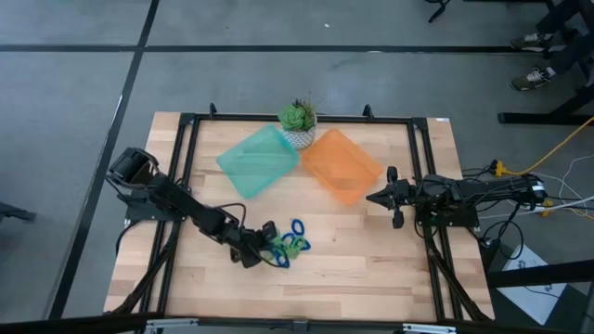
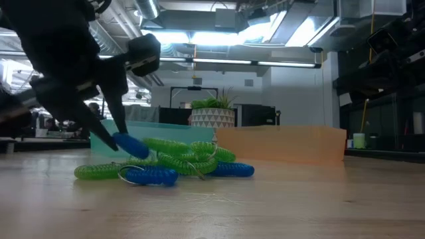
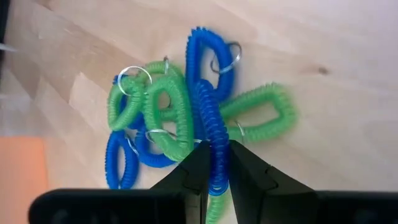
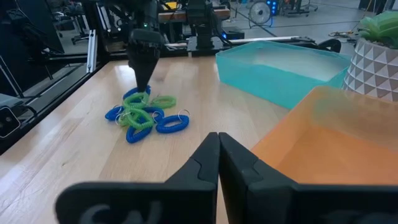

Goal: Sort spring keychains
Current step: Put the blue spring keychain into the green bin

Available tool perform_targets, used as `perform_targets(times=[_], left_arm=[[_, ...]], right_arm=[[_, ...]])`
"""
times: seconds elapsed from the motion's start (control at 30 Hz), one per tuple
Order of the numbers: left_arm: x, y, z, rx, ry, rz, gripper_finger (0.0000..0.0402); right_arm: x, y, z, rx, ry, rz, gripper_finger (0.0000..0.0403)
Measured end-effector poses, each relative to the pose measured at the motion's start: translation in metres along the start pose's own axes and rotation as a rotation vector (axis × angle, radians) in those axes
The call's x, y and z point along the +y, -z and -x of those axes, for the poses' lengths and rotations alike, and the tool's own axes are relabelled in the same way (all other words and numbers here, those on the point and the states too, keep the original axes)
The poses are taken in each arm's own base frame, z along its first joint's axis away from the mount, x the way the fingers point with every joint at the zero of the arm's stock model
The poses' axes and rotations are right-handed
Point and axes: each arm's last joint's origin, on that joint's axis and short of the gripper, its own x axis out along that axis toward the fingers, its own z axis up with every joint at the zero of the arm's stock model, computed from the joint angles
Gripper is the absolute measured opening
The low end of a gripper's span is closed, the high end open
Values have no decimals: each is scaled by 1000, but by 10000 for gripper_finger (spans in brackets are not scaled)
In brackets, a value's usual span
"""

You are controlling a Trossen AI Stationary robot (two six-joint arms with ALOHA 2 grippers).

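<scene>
So the keychains (image 1: 287,245) are all in one tangled heap on the bare wood near the front of the table (image 1: 371,278), left of centre, well clear of both trays. Blue and green coils are looped through each other, with metal rings poking out here and there.

The one that matters is a blue coil (image 3: 210,124) on the pile's left-arm side. In the left wrist view its long axis runs straight out from between the fingers, so it lies in line with the gripper's reach and not across it. The left gripper (image 3: 215,163) is pinched onto the near end of that coil, fingers close together with the blue strand squeezed between them. The low view agrees: the fingertips are down at the table with blue (image 2: 131,145) at the tip.

The far end of that coil lies on top of the pile, over the green loops (image 3: 165,112), so I'd guess a straight lift won't drag neighbours along.

The teal tray (image 1: 257,160) is behind the pile on the left arm's side, the orange tray (image 1: 342,165) further right.

The right gripper (image 4: 217,163) is parked next to the orange tray, fingers together and holding nothing. The left arm is clearly nearer.
</scene>
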Motion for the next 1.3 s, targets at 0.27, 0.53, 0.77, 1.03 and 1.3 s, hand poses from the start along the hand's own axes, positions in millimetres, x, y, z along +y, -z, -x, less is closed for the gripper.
perform_targets(times=[0.27, 0.53, 0.77, 1.03, 1.3], left_arm=[[8, 2, 16, -46, 43, 155, 41], [16, 6, 29, -72, 76, 357, 41], [25, 13, 36, -105, 134, 541, 42], [30, 14, 38, -163, 217, 750, 41], [40, 5, 40, -281, 170, 857, 45]], right_arm=[[0, 0, 0, 0, 0, 0, 7], [0, 0, 0, 0, 0, 0, 7], [0, 0, 0, 0, 0, 0, 7], [0, 0, 0, 0, 0, 0, 7], [0, 0, 0, 0, 0, 0, 7]])
